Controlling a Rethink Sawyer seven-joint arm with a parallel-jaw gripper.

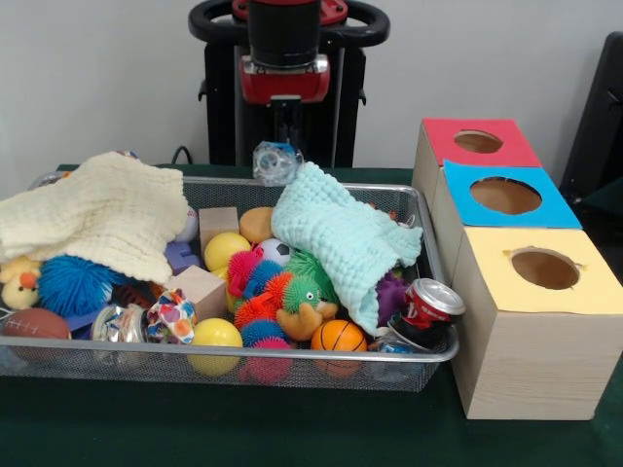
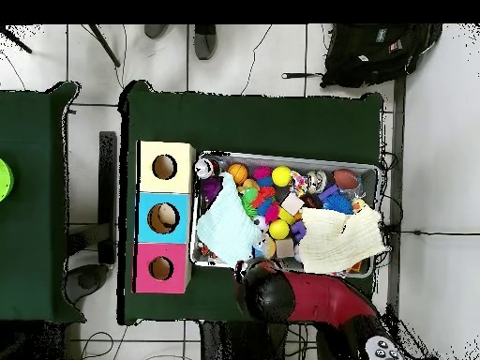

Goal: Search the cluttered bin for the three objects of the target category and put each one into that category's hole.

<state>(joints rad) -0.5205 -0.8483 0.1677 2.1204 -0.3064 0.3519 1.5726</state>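
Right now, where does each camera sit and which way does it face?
Front: across the table, facing the pedestal; sees the bin and hole boxes; arm and claw drop from the top.
Overhead: above the table, straight down; red arm enters from the bottom toward the bin.
Shared: bin, hole boxes, arm, turned half round.

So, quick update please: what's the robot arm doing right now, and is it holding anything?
Gripper shut on a clear crinkly plastic bottle, above the silver wire-mesh bin's far rim. Three-hole wooden box beside it. Two knitted cloths cover much of the toys.
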